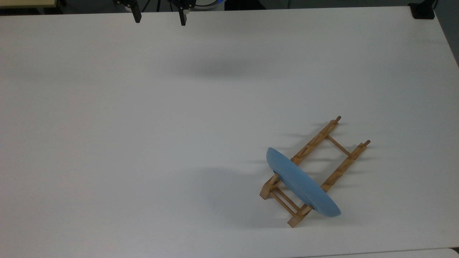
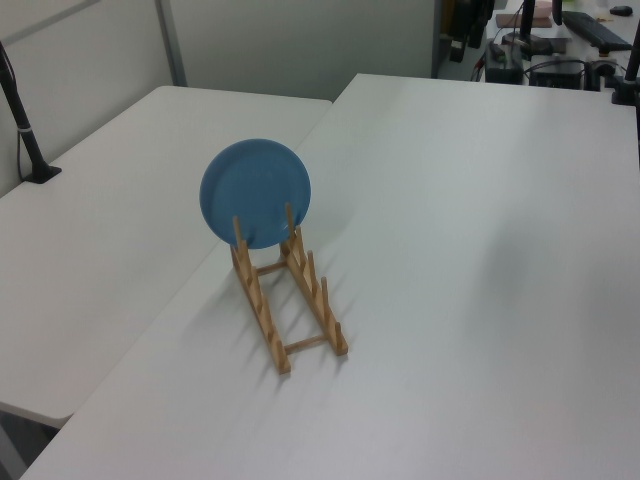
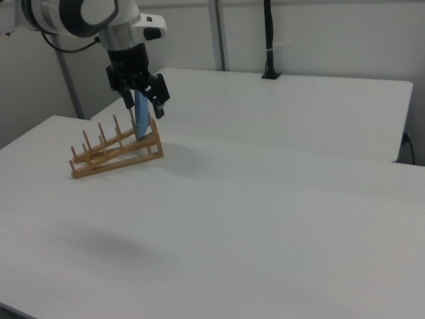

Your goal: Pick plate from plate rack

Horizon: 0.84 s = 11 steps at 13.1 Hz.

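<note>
On the white worktop [image 1: 143,125] the plate rack [image 1: 312,171] lies toward the top view's lower right, a light-brown wooden ladder of two rails joined by thin cross dowels, with upright pegs along each rail. The plate [image 1: 301,182] stands on edge in the slots at one end of the rack — the end nearer the top view's bottom edge — leaning a little and reaching past both rails. In the left view the plate [image 2: 255,193] shows its round blue face at the far end of the rack [image 2: 288,297], held between the pegs, with a second white table [image 2: 110,260] just beside the worktop on the left view's left. In the right view the plate [image 3: 141,114] is seen nearly edge-on at the right-hand end of the rack [image 3: 116,150]. Farther off, at the top view's upper edge, the claw [image 1: 159,17] hangs above the worktop's far side, well apart from the rack, its two dark fingers [image 1: 136,15] spread wide with nothing between them — a soft shadow lies on the worktop below it. In the right view the claw [image 3: 141,90] appears in front of the plate's upper edge.
</note>
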Available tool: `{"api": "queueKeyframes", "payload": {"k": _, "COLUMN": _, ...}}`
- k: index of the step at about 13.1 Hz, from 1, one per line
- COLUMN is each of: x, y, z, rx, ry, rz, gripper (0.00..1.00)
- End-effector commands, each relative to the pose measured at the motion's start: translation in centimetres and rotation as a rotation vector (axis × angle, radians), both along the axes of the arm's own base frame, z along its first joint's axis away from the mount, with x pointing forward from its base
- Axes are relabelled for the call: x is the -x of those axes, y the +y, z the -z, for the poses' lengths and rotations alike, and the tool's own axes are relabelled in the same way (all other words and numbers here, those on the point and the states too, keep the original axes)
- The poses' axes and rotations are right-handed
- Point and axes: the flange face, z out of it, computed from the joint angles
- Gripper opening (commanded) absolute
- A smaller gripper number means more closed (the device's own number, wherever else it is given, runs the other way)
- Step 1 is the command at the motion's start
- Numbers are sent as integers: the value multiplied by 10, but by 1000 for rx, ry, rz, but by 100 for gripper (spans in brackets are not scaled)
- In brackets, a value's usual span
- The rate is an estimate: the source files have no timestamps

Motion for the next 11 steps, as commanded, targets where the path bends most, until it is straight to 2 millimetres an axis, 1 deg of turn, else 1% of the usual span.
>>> {"api": "queueKeyframes", "payload": {"k": 1, "x": 4, "y": 1, "z": -3, "rx": 10, "ry": -17, "rz": 17, "gripper": 100}}
{"api": "queueKeyframes", "payload": {"k": 9, "x": 5, "y": 2, "z": -2, "rx": 15, "ry": -9, "rz": -4, "gripper": 100}}
{"api": "queueKeyframes", "payload": {"k": 11, "x": 5, "y": 2, "z": -3, "rx": 24, "ry": -11, "rz": -74, "gripper": 100}}
